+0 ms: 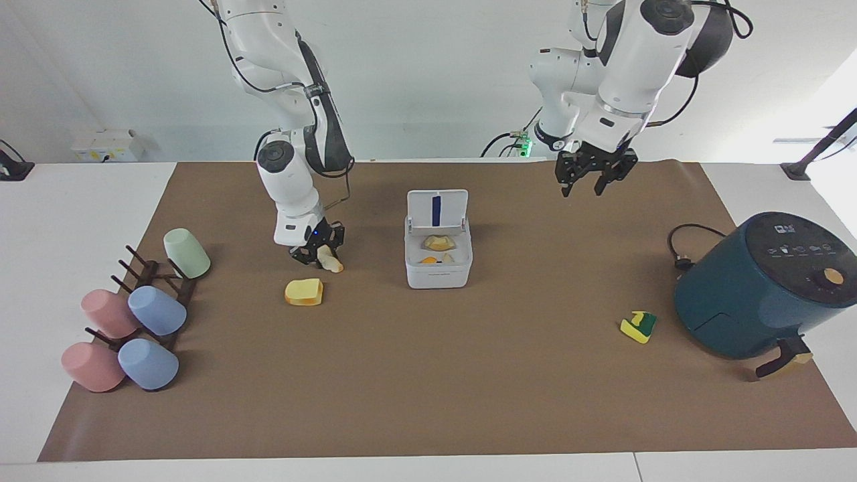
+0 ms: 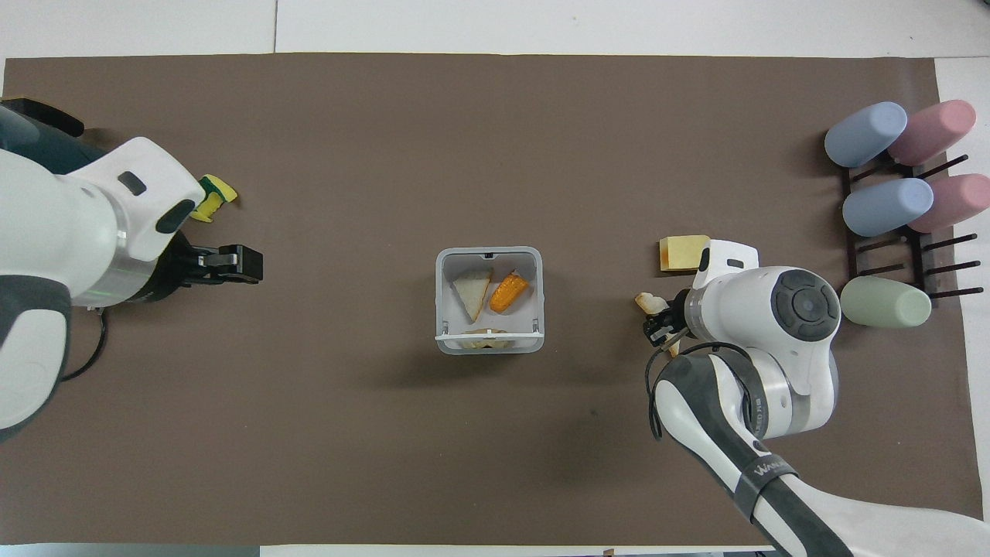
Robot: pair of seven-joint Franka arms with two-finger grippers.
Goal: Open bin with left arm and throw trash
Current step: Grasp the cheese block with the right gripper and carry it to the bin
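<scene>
Mid-mat, bin [image 1: 438, 268] lid up, left end effector [image 1: 594, 175] raised, open

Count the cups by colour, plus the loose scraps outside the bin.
Pink cups: 2
Blue cups: 2
Green cup: 1
Scraps outside the bin: 3 (pale wedge, yellow slice, sponge piece)
Total: 8
</scene>
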